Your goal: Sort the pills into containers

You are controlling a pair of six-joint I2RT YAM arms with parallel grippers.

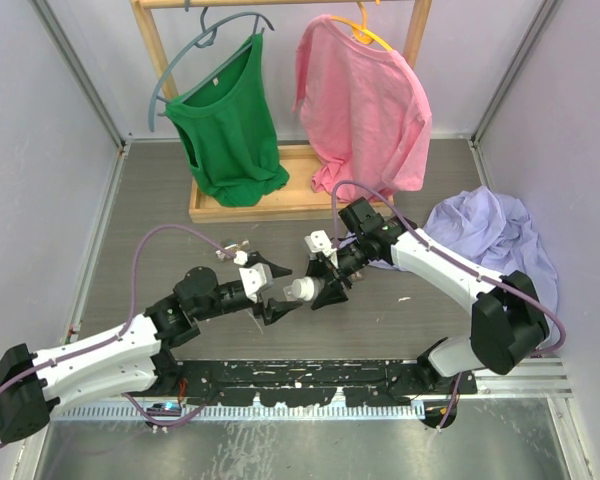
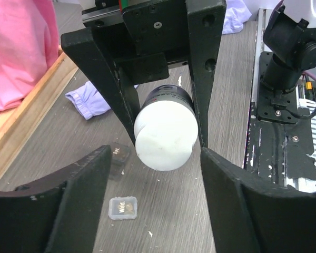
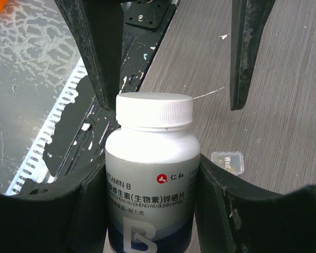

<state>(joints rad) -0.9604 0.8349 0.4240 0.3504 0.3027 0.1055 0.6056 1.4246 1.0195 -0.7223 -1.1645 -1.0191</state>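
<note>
My right gripper is shut on a white pill bottle labelled Vitamin B, with its white cap pointing at my left gripper. The bottle is held above the table. My left gripper is open, and its fingers stand on either side of the cap without touching it. On the table below lie a tiny clear container marked "Wed", also in the right wrist view, and a dark container marked "Sat". No loose pills show.
A wooden rack base with a green shirt and a pink shirt stands at the back. A lavender cloth lies at the right. The black mounting plate runs along the near edge.
</note>
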